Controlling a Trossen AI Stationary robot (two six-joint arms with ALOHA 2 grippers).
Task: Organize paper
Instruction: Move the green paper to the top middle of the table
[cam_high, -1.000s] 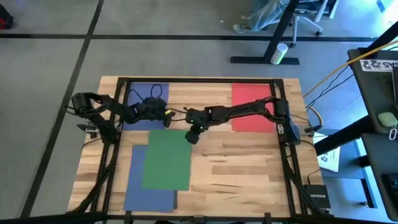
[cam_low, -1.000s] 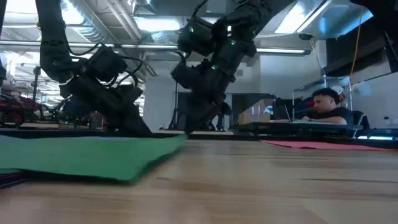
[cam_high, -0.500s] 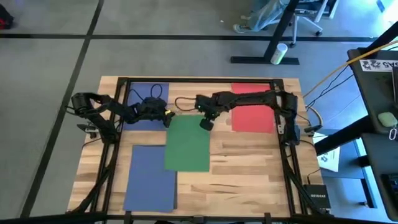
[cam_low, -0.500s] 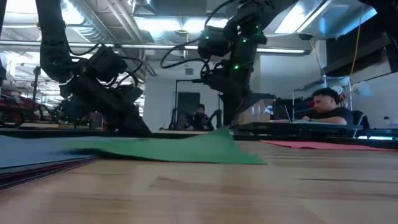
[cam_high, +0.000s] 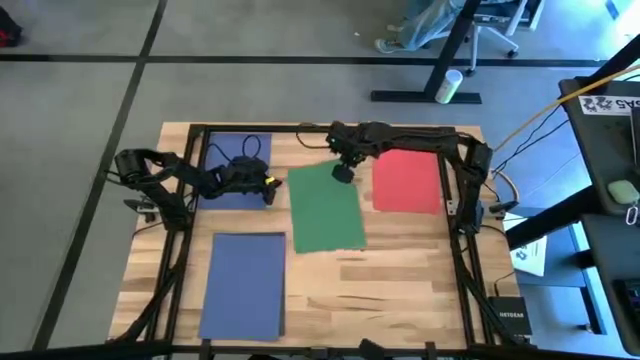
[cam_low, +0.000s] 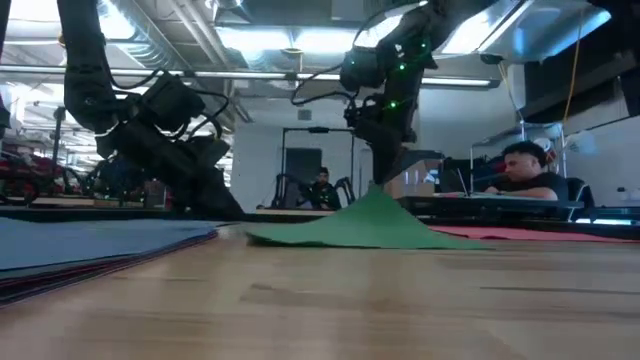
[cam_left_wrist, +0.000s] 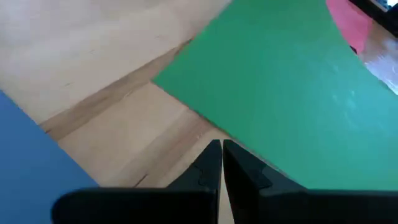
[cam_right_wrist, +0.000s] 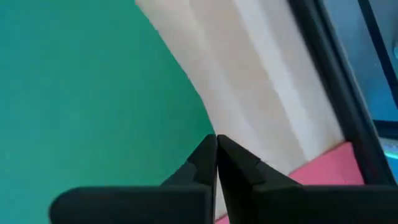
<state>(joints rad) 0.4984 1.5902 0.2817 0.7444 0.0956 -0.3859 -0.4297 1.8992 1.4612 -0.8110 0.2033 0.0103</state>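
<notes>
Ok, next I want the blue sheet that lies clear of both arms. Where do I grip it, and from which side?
Pinch the blue sheet at the corner nearest the left hand, coming in from the bare table on the green sheet's side. It lies flat, so only an edge or corner can be lifted. The right hand is shut on the green sheet.

The pale planked wooden bench (cam_high: 400, 270) shows smooth, streaky grain. The thin green paper sheet (cam_high: 325, 208) has a faint sheen. The flat blue paper sheet (cam_high: 243, 285) looks matt.
</notes>
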